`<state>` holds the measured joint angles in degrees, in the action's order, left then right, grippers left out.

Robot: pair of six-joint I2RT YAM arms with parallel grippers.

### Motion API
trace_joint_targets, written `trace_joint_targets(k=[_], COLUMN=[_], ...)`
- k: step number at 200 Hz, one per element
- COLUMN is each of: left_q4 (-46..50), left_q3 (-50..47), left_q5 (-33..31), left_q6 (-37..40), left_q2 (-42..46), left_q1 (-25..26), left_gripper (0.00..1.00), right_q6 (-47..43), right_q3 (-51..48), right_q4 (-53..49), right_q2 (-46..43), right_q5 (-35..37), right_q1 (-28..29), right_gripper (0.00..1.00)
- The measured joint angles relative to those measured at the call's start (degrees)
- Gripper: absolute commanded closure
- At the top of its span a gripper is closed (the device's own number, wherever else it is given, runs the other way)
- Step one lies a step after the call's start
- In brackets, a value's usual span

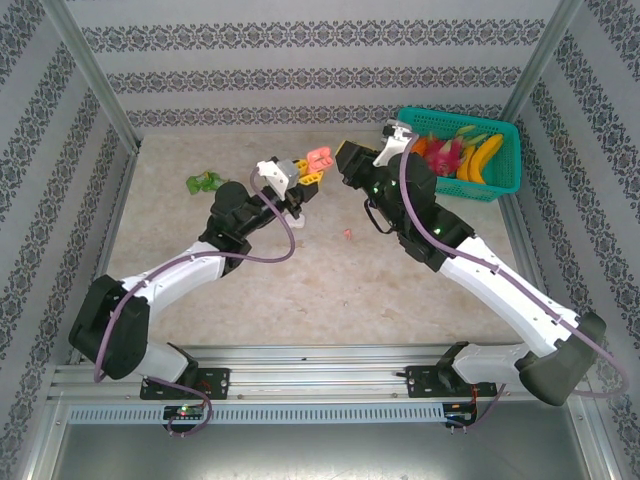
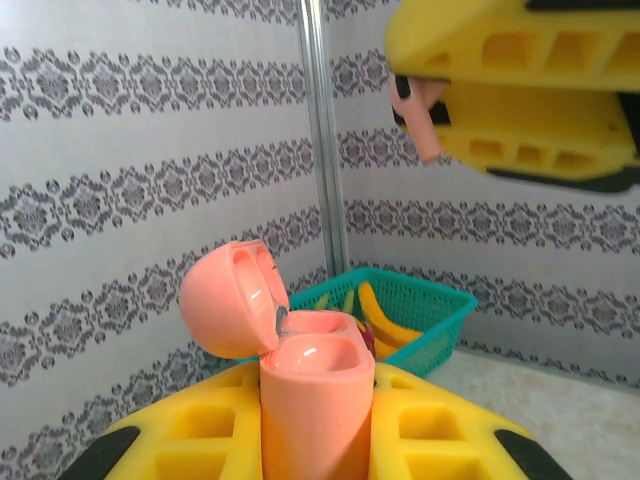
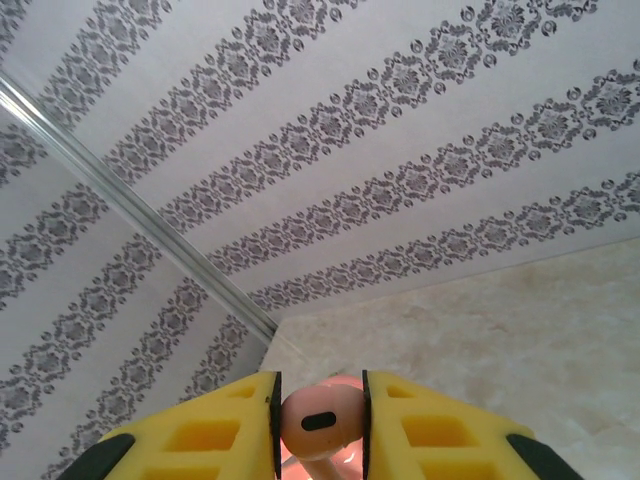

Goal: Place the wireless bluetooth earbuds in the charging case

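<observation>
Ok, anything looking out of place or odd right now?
One thing: a small pink piece lies loose on the bare table, away from the open pink case. Possibly a stray earbud; too small to tell.

Left tool point(image 1: 306, 180) holding pink case point(image 1: 320, 158), right tool point(image 1: 338, 164) just beside it, loose pink earbud point(image 1: 347, 233) on table point(image 1: 300, 295), teal fruit basket point(image 1: 488, 190)

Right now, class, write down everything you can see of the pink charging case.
The pink charging case is a rounded, glossy salmon-pink shell, plastic by its look. It stands upright with its hinged lid swung open, two earbud wells showing in its top. The left gripper clamps its body between yellow fingers, holding it off the table.
</observation>
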<state>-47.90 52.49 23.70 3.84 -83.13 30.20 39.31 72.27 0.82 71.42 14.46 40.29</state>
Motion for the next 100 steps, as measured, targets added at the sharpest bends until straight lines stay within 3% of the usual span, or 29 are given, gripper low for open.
trace_joint_targets(k=[100], left_q4=[-2.9], left_q3=[2.3], left_q5=[-1.8], left_q6=[0.0], left_q2=[-3.5], left_q1=[1.7], left_gripper=[1.0], right_q6=[9.1], right_q3=[-4.2], right_q4=[9.0], right_q2=[0.3], right_q5=[-2.5], right_q1=[0.0], right_gripper=[0.75])
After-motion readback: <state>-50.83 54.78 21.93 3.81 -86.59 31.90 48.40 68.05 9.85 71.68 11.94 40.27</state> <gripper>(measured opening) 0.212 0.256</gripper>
